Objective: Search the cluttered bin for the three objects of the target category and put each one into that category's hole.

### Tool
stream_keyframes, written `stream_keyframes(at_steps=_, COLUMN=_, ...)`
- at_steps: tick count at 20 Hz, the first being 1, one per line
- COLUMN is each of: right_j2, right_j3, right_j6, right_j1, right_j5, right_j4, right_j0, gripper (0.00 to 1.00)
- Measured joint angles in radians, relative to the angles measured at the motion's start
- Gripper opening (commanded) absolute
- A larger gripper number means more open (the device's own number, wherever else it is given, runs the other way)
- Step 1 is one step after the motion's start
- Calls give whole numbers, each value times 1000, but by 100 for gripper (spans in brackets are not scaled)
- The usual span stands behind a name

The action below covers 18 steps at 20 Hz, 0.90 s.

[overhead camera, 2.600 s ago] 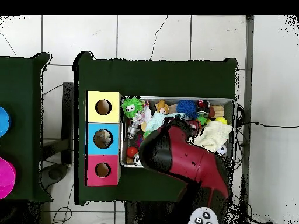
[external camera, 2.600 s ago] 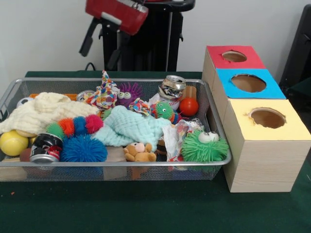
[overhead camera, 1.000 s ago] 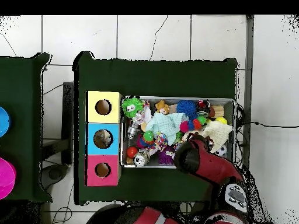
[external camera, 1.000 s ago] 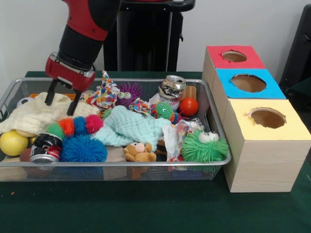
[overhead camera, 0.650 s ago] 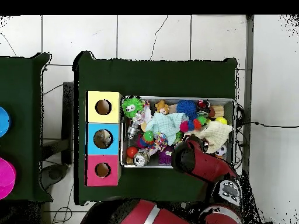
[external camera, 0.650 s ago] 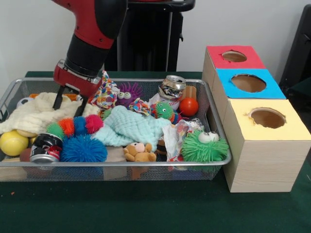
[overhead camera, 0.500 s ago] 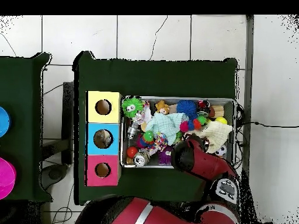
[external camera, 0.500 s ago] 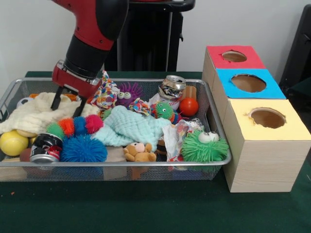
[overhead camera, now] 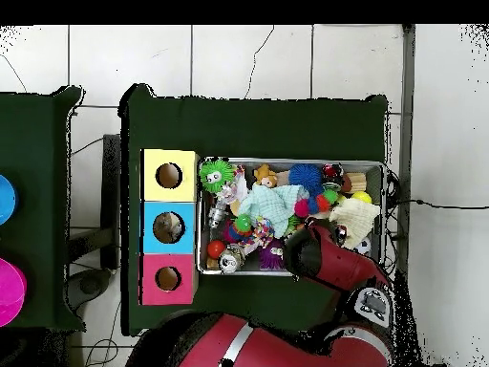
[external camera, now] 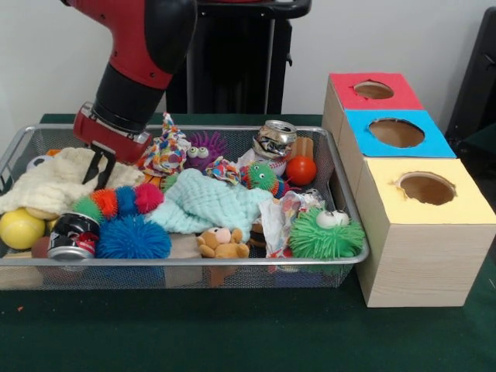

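The wire mesh bin [external camera: 194,262] lies on the green table, packed with toys and cloths; in the overhead view its rim [overhead camera: 287,160] shows beside the boxes. I cannot make out any see-through bottle among the clutter. The red-faced hole [external camera: 373,90] is on the farthest box at the right, and it also shows in the overhead view [overhead camera: 168,278]. My gripper [external camera: 102,172] hangs low over the cream cloth [external camera: 46,184] at the bin's left end. In the overhead view my arm [overhead camera: 325,256] hides the gripper's fingers.
A dented can [external camera: 274,139] stands at the bin's back and another can [external camera: 71,236] lies at the front left. A mint cloth [external camera: 209,203], a white wrapper [external camera: 280,217] and a green fuzzy ball [external camera: 325,232] fill the middle and right. The blue hole [external camera: 396,132] and the yellow hole [external camera: 426,187] are nearer.
My gripper came a little lower over the cream cloth. The arm above it turned. The bin's contents have not visibly moved.
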Motion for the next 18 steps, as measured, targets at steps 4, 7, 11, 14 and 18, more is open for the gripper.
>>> stream_keyframes(at_steps=4, right_j2=8, right_j3=10, right_j6=0, right_j1=-12, right_j5=0, right_j4=0, right_j0=-1, gripper=0)
stream_keyframes(at_steps=7, right_j2=30, right_j3=40, right_j6=0, right_j1=-50, right_j5=0, right_j4=0, right_j0=-1, gripper=0)
stream_keyframes(at_steps=11, right_j2=82, right_j3=102, right_j6=0, right_j1=-145, right_j5=1, right_j4=-1, right_j0=2, gripper=0)
stream_keyframes(at_steps=14, right_j2=140, right_j3=143, right_j6=0, right_j1=-235, right_j5=11, right_j4=-1, right_j0=5, gripper=0)
stream_keyframes(at_steps=18, right_j2=184, right_j3=160, right_j6=0, right_j1=-288, right_j5=31, right_j4=-1, right_j0=11, gripper=0)
